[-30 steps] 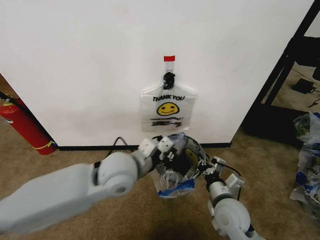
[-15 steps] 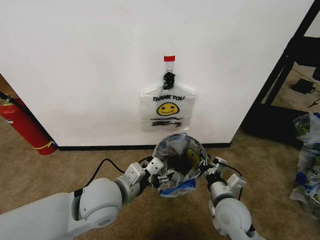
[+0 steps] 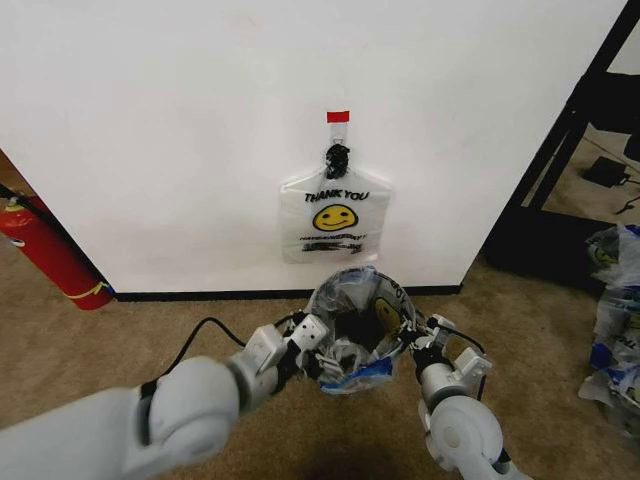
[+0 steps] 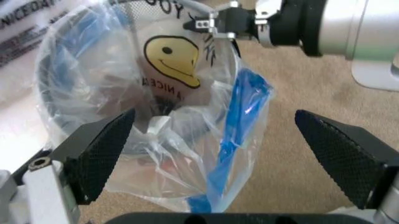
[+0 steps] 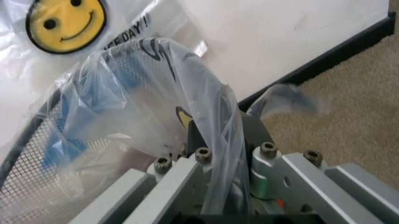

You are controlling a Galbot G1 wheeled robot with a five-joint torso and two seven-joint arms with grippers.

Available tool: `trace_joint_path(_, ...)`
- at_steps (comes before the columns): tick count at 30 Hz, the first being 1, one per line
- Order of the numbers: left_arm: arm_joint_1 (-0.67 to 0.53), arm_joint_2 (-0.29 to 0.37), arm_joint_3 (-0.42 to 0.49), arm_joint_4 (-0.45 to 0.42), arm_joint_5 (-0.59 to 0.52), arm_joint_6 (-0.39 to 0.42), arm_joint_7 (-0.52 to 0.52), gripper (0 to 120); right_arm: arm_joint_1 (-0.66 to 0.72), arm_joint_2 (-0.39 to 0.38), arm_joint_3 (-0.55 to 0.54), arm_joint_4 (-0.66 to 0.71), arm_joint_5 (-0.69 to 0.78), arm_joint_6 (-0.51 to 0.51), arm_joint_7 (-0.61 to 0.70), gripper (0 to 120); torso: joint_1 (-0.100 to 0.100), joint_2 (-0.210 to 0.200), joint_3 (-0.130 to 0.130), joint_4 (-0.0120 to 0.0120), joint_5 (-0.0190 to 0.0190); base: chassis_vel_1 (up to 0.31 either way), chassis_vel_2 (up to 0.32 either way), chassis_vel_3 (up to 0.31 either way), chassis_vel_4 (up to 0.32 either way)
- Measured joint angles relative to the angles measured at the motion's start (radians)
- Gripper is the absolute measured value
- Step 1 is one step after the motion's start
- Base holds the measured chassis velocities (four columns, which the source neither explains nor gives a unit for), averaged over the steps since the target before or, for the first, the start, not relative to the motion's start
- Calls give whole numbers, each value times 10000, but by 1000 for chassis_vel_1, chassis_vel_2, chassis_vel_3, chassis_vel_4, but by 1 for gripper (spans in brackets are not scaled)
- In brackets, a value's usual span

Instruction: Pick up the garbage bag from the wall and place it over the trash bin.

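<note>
Left gripper (image 4: 215,154) stood with jaws spread wide at the near rim; the right gripper (image 3: 412,343) pinched the garbage bag (image 3: 355,330) draped over the trash bin (image 3: 392,297) (below the wall (image 3: 200,150)). Stretching the film evenly seemed best.

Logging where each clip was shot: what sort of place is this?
Probably an indoor office or lab room: beige carpet, a white wall with black baseboard, a red fire extinguisher, and a dark shelving frame at right.
</note>
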Motion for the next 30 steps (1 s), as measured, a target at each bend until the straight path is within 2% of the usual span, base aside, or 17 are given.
trace_joint_path(2, 66, 1, -5, -25, -17, 0, -21, 100, -2, -6, 5, 0, 2, -1, 2, 1, 1, -1, 2, 2, 8, 0, 0, 0, 0)
trace_joint_path(3, 126, -6, -20, -48, -35, 0, -37, 100, -10, -19, 5, 0, 5, -4, 4, 1, 2, -1, 2, -2, -7, 0, 0, 0, 0)
trace_joint_path(5, 289, -42, -58, -106, -58, 1, -52, 100, -12, -42, 11, 13, 4, -3, 10, 1, 1, 0, 1, -2, 2, 0, 0, 0, 0)
trace_joint_path(10, 528, -239, 100, -18, 75, 11, -54, 100, -11, -97, 9, 44, 18, -4, 32, 1, 1, -1, 1, 1, -3, 0, 0, 0, 0)
trace_joint_path(19, 103, -1063, 665, 608, 198, -74, -13, 95, -53, -135, -28, 163, 65, -47, 85, 1, 1, -1, 1, -3, -3, 0, 0, 0, 0)
trace_joint_path(24, -70, -1207, 844, 931, 9, -150, 69, 77, -27, -126, -60, 128, 66, -56, 89, 1, 1, -1, 2, -1, -3, 0, 0, 0, 0)
trace_joint_path(26, -53, -1191, 847, 931, -5, -154, 93, 73, -11, -123, -64, 111, 66, -58, 90, 1, 2, -1, 2, -1, -3, 0, 0, 0, 0)
trace_joint_path(30, 110, -1179, 825, 1030, 41, -273, 160, 53, 88, -90, -108, 55, 92, -64, 114, 1, 1, -1, 1, 1, -3, 0, 0, 0, 0)
